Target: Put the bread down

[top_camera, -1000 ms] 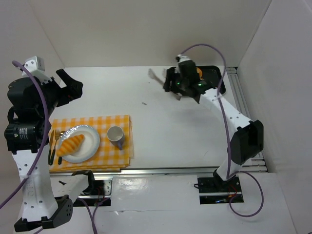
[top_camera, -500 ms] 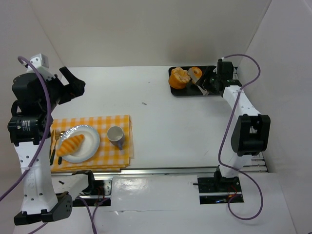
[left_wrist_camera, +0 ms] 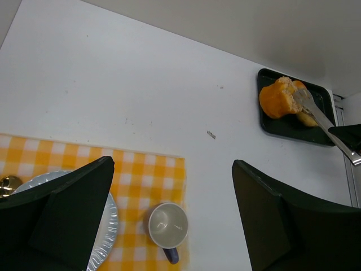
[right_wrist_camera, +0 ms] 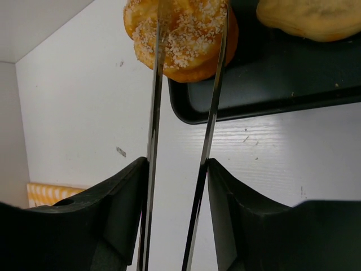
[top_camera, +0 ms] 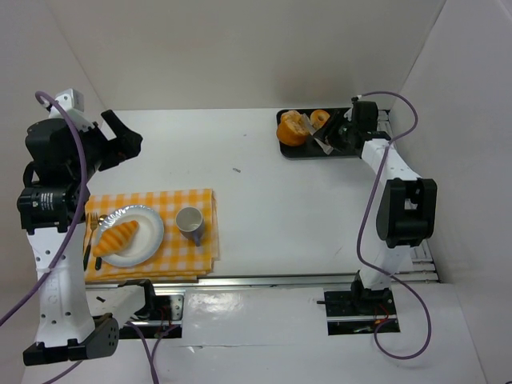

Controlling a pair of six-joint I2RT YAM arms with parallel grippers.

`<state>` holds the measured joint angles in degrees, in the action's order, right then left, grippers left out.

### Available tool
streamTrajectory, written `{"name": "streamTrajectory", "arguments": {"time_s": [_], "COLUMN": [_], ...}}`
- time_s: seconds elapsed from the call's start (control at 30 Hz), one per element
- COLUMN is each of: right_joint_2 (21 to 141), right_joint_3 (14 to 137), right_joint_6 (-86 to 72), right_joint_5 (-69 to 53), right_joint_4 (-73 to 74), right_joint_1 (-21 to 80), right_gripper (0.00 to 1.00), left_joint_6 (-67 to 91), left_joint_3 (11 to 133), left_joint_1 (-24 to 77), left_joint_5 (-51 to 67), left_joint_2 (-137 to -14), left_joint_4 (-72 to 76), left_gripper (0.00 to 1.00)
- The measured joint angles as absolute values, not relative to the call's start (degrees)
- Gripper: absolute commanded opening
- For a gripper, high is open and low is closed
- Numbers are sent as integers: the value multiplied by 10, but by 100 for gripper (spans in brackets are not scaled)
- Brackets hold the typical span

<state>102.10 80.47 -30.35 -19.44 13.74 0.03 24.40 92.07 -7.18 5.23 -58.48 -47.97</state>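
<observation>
Two claws: the right gripper (right_wrist_camera: 176, 169) is clamped on thin silver metal tongs (right_wrist_camera: 153, 124), its fingers pressing the two blades from outside. The left gripper (left_wrist_camera: 172, 164) hangs spread wide with nothing in it.
Tongs: the blades' tips reach over the near side of the round, sesame-topped orange bun (right_wrist_camera: 180, 34). Whether they squeeze it yet cannot be told.
Bun: it rests at the left end of the flat black tray (right_wrist_camera: 271, 73), far right on the table, not lifted.
Tray neighbour: a paler bun (right_wrist_camera: 304, 17) lies beside it.
Other side: a yellow-checked cloth placemat (top_camera: 184, 200), well apart from the tray, carries a round silver plate (top_camera: 154, 228) bearing a long golden roll (top_camera: 116, 236), with a grey mug (top_camera: 190, 220) beside.
Done: seemingly one roll placed and the tongs brought up to the bun.
Left: pinch, lift, carry across and set down, probably at the placemat.
</observation>
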Motion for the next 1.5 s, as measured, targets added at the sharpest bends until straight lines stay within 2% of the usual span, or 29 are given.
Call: {"name": "streamTrajectory", "arguments": {"time_s": [0.53, 0.57, 0.7, 0.77, 0.8, 1.23, 1.37, 1.5], "right_joint_2": [1056, 1056, 1056, 1054, 1051, 955, 940, 943], "right_joint_3": [806, 806, 806, 806, 806, 816, 831, 846], "right_joint_6": [-342, -343, -354, -357, -360, -346, -340, -336], "right_joint_5": [-223, -227, -242, -241, -239, -231, -232, -236], "right_joint_4": [119, 117, 109, 107, 108, 117, 115, 112], "right_joint_1": [-18, -19, -29, -34, -36, -18, 41, 156], "right_gripper": [51, 40, 11, 1, 0, 0, 0, 0], "left_joint_6": [244, 244, 244, 244, 244, 244, 244, 244], "left_joint_3": [916, 916, 916, 916, 916, 916, 916, 916], "left_joint_1": [-72, -72, -72, -72, -72, -72, -72, -72], "left_joint_5": [52, 52, 52, 52, 52, 52, 52, 53], "left_joint_2": [-584, -584, -584, -584, -584, -583, -582, -581], "left_joint_4": [-480, -480, -480, -479, -480, -480, -480, -479], "left_gripper": [99, 99, 99, 99, 99, 99, 99, 99]}}
